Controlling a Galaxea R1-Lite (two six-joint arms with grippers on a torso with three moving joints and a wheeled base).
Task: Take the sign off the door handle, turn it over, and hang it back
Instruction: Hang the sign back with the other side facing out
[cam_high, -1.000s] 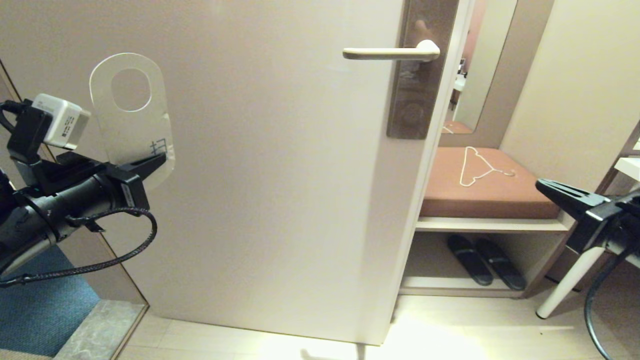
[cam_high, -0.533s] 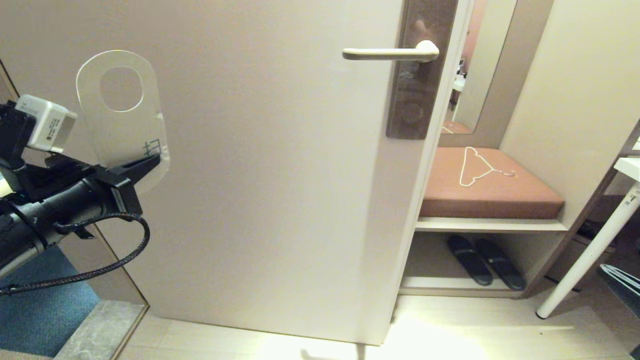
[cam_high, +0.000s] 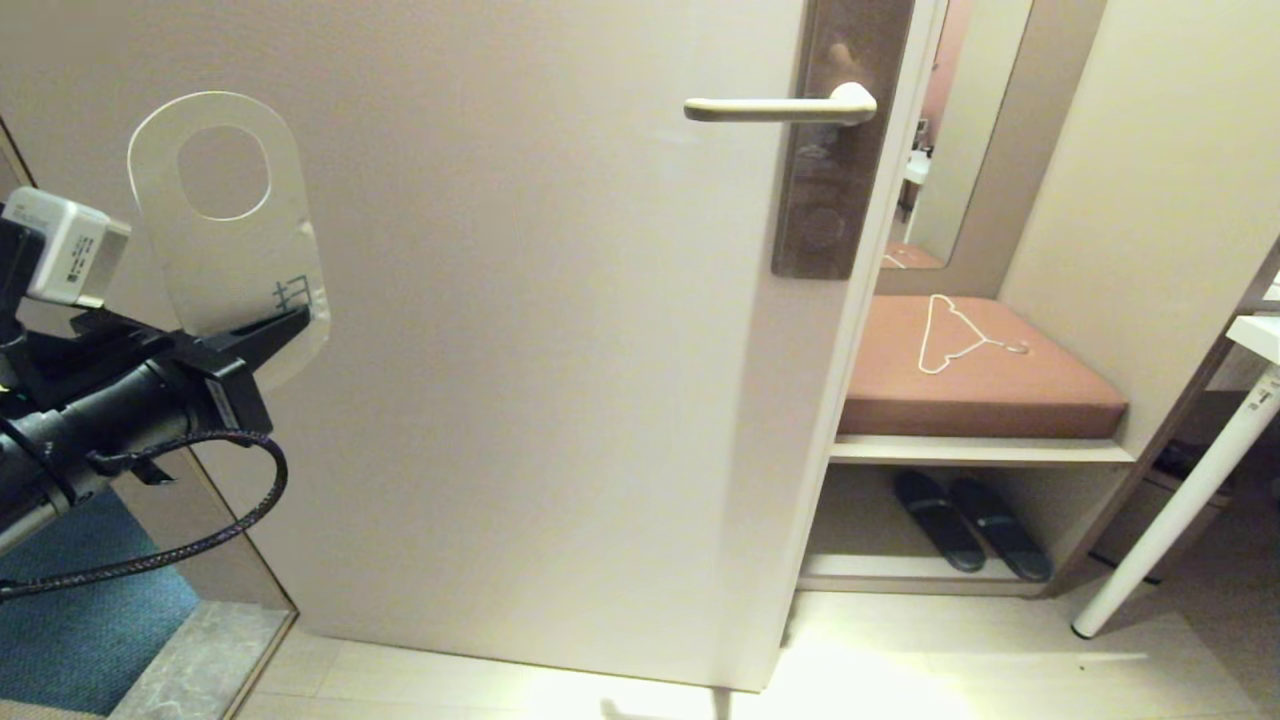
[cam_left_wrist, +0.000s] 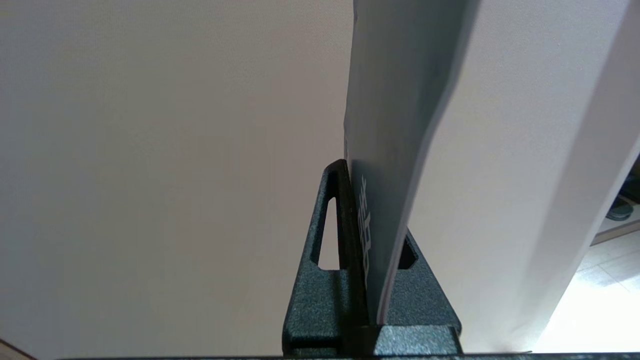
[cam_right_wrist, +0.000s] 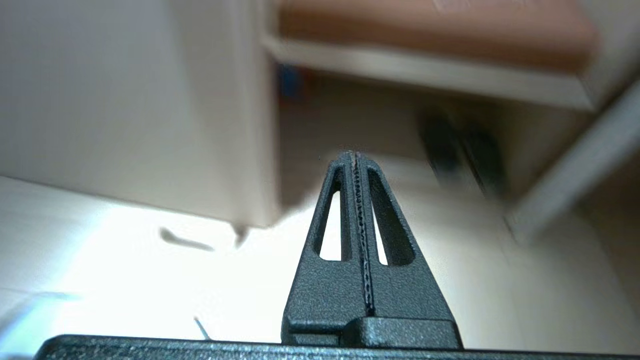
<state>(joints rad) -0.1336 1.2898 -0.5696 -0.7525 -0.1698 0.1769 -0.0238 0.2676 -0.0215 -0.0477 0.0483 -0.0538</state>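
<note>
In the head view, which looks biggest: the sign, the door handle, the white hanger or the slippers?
1. The sign, though it is nearer the camera.
2. The door handle.
3. The slippers and the white hanger look alike.

A hotel guest room entryway. A cream door (cam_high: 520, 350) fills the middle of the head view, with a lever door handle (cam_high: 770, 107) on a tall dark lock plate (cam_high: 835, 200) at one o'clock. A door-hanger sign (cam_high: 225, 225) of the sort hotels use stands at nine o'clock. At three o'clock an open wardrobe nook holds a brown cushioned bench (cam_high: 975, 375) with a white clothes hanger (cam_high: 955, 335) on it, and a pair of dark slippers (cam_high: 970, 522) beneath. Blue carpet (cam_high: 80, 620) lies at eight o'clock.
</note>
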